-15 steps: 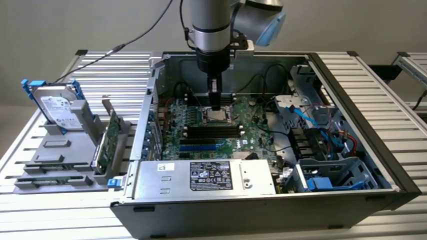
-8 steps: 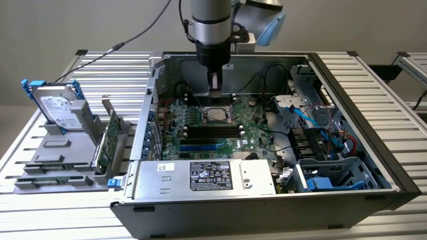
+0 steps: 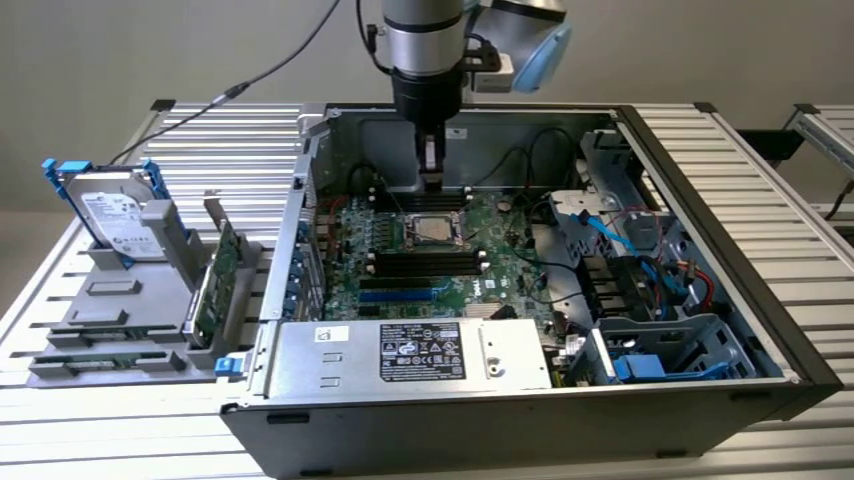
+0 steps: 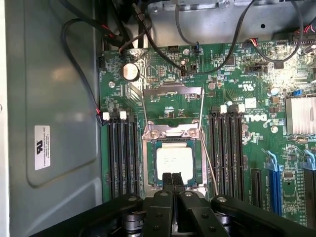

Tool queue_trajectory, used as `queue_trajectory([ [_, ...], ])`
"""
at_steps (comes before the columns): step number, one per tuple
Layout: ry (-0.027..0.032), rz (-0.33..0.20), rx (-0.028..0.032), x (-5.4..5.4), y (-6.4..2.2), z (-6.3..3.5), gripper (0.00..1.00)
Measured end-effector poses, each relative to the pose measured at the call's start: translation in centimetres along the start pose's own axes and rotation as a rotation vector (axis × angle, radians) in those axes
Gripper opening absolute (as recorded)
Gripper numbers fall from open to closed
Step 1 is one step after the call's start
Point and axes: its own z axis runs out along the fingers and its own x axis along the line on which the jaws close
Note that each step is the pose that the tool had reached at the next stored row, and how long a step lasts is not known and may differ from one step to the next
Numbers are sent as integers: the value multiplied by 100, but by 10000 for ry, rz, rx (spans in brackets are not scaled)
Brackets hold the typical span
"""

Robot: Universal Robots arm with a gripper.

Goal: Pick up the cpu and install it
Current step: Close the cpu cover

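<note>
1. The cpu is a small, flat, square chip with a pale silver-grey metal top. It's dully shiny, and the wrist view shows faint print on it.
2. It lies level inside a grey metal socket frame on the green motherboard. The socket's hinged metal load plate is swung open just beyond it.
3. In the exterior view the chip sits near the board's middle. Rows of long black memory slots lie at six o'clock from it.
4. The black gripper hangs straight down from the silver arm at twelve o'clock from the chip. It's clenched, its two fingers pressed together with their tips in the air above the chip. I can't see anything between them.
5. The board lies in an open dark tower case on the slatted aluminium counter.
6. At nine o'clock from the case, a silver labelled hard drive in a blue bracket stands in a grey rack.
</note>
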Motion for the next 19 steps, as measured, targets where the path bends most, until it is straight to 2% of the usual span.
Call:
queue_trajectory([
  [3,-1,0,7,3,20,-34,11],
  [6,6,2,21,9,104,-35,11],
  [19,130,21,154,47,685,16,11],
])
